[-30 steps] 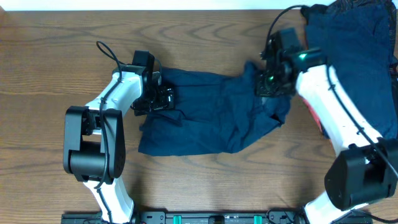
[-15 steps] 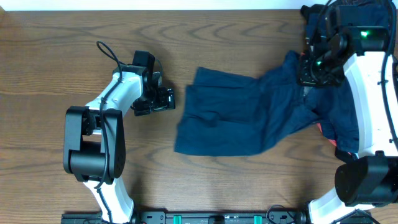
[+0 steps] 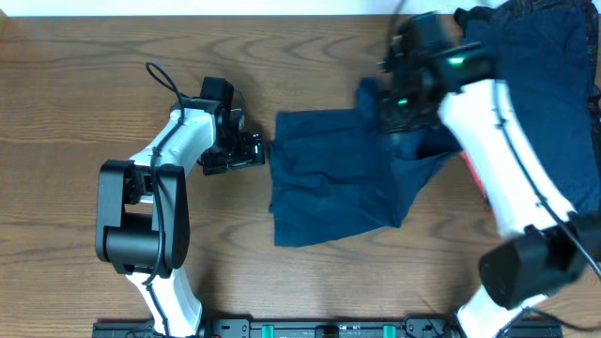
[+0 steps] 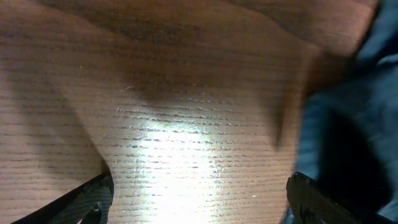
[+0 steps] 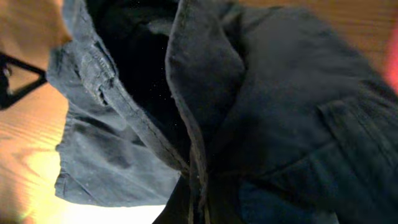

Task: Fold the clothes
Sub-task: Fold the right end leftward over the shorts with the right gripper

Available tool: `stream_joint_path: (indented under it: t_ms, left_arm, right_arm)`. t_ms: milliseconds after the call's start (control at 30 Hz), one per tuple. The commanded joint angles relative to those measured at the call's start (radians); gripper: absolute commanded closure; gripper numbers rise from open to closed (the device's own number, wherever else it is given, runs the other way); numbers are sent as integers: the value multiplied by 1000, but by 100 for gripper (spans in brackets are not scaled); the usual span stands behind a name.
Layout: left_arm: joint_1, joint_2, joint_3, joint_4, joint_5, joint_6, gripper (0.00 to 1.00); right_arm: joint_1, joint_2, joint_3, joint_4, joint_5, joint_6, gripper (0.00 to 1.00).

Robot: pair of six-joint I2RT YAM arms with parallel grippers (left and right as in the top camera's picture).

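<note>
The navy shorts [image 3: 329,183] lie rumpled on the table's middle, with their right part lifted. My right gripper [image 3: 394,108] is shut on that lifted upper right edge. In the right wrist view the pinched fold of the shorts [image 5: 205,93] fills most of the frame, with the right gripper's fingertips showing at the bottom. My left gripper [image 3: 255,150] rests open just left of the shorts' left edge, holding nothing. Its left wrist view shows both fingertips [image 4: 93,196] wide apart over bare wood, with navy cloth [image 4: 354,124] at the right. More navy clothes [image 3: 545,66] are piled at the back right.
A strip of coral-red cloth [image 3: 468,167] peeks out beside the right arm, under the pile's edge. The wooden table [image 3: 84,84] stretches left of the left arm. The arms' bases stand at the front edge.
The right gripper, still shut on the shorts, swung right and back, then came left again, dragging the shorts. They now lie clear of the left gripper, which has not moved.
</note>
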Motion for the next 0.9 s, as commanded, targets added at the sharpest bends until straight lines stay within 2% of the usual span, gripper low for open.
stream_joint_path:
  t_ms: [0, 200, 533, 600, 667, 733, 867]
  left_arm:
    - [5, -9, -10, 0, -5, -5, 9]
    - [5, -9, -10, -1, -5, -5, 10]
    - [5, -9, -10, 1, -5, -5, 9]
    - [5, -9, -10, 2, -5, -5, 10]
    - [5, -9, -10, 4, -5, -5, 9]
    - [5, -9, -10, 4, -5, -5, 10]
    - [5, -9, -10, 4, -5, -5, 9]
  right_arm:
    - [69, 104, 14, 19, 3, 55, 99]
    - [180, 232, 14, 123, -95, 83, 99]
    - [307, 237, 14, 222, -163, 117, 99]
    - [325, 237, 14, 227, -167, 116, 80]
    - [338, 236, 19, 230, -198, 95, 51]
    - [344, 232, 35, 220, -228, 83, 42]
    - [334, 203, 100, 153, -237, 73, 40]
